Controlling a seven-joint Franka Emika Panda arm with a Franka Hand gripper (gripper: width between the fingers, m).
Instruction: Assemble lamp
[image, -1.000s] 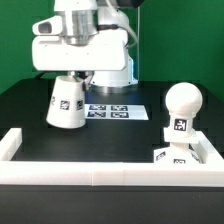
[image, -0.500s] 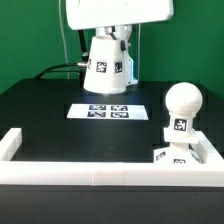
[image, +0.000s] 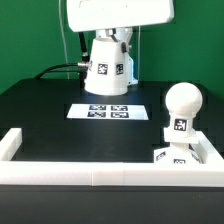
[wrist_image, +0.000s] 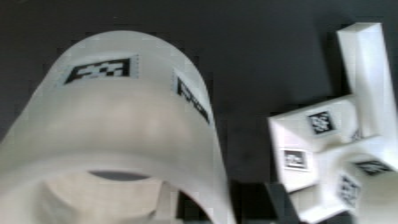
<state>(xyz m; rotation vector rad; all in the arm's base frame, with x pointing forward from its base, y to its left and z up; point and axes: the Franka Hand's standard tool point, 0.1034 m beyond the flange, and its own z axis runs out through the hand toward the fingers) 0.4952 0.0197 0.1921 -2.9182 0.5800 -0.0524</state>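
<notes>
Desk: Exterior view first. Where to find the shade (image: 107, 67)?

Photo: Hanging up in the air beneath the white arm (image: 118, 12), well clear of the black table (image: 40, 115). Sitting upright, wide end down, with two square tags facing the camera. Directly above the far edge of the marker board (image: 110, 110).

Desk: And the gripper?

Photo: Fingers visible at the shade's narrow top in the exterior view, but not made out in the wrist view. Clamped on the shade, judging by how it hangs with nothing under it.

Desk: Where to look for the other lamp parts?

Photo: Over at the exterior view's right. Bulb (image: 183, 105) standing upright on the flat base (image: 178, 156), tag to the front. Tucked into the corner of the white border rail (image: 90, 171), well apart from the shade.

Desk: Anything more from the wrist view?

Photo: Filled mostly by the shade (wrist_image: 116, 120), two tags visible on its wall. Beside it, the tagged base (wrist_image: 324, 125) and a stretch of rail (wrist_image: 365, 50), blurred.
</notes>
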